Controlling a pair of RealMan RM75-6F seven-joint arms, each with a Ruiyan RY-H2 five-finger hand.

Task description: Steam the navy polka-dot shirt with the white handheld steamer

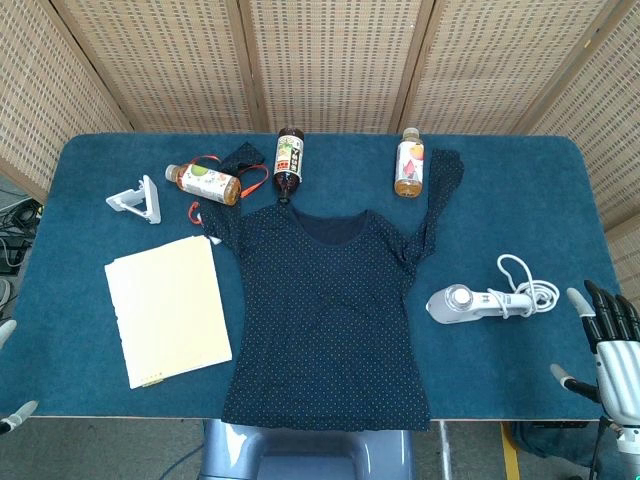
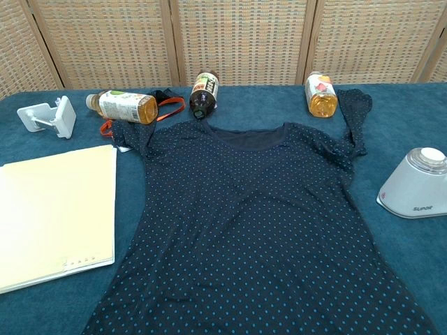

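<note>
Lying flat on the blue table [image 1: 560, 180], the navy polka-dot shirt [image 1: 325, 320] is being shown spread out front-up, its hem hanging just over the near edge and its neckline pointing toward the far screens; one sleeve is bent up beside an orange-drink bottle [image 1: 409, 165] and the other is tucked near a green-tea bottle [image 1: 205, 182]. Nothing is being held over the cloth, so the steaming is judged as not yet begun. The white handheld steamer [image 1: 465, 303] is being left on its side just beside the shirt on the robot's right, head turned toward the fabric and its cord [image 1: 530, 285] coiled behind the handle; in the chest view only its head is being caught at the frame's edge. The right hand [image 1: 610, 345] is being held near the table's right edge, apart from the steamer's handle, with the fingers [image 1: 600, 300] spread and holding nothing. Of the left hand [image 1: 12, 375] only pale tips are being seen at the left border, standing apart, the hand being held open. What is left is judged to be everything: the steamer being grasped, lifted and passed over the shirt. Further out, a dark bottle [image 1: 288, 160] is lying above the collar, a red cord [image 1: 250, 180] beside it, a white clamp [image 1: 138, 198] at the far left, and a cream folder [image 1: 167, 310] beside the shirt.
</note>
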